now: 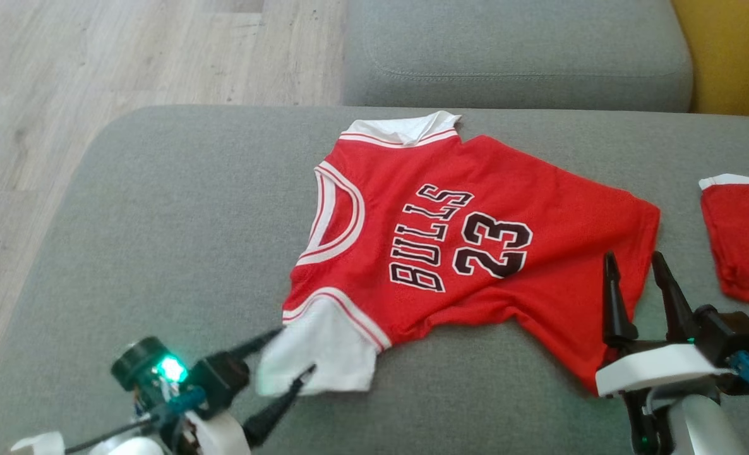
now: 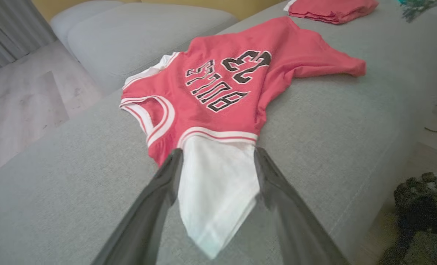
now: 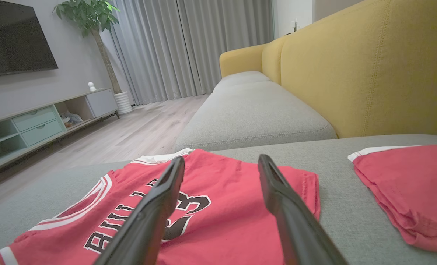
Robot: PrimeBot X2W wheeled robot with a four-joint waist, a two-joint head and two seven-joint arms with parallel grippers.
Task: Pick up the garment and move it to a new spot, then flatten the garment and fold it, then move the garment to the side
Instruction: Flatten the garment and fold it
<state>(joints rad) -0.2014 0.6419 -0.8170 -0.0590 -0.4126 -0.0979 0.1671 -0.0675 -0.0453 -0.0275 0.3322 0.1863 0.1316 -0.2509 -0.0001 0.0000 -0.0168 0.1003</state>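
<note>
Garment (image 1: 450,240) lies on the sofa (image 1: 160,221), left fingers (image 2: 156,198) released astride its white sleeve (image 1: 324,347), right fingers (image 1: 614,303) released above it.

The black long-fingered left gripper (image 1: 295,351) is glowing green at its wrist; the right gripper (image 1: 633,258) is wearing white casing (image 1: 655,373).

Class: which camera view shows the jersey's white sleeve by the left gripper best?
The left wrist view. There the sleeve lies large and whole between the fingers of the left gripper. The head view shows it smaller and blurred. The right wrist view catches at most a striped edge at its bottom-left corner.
</note>
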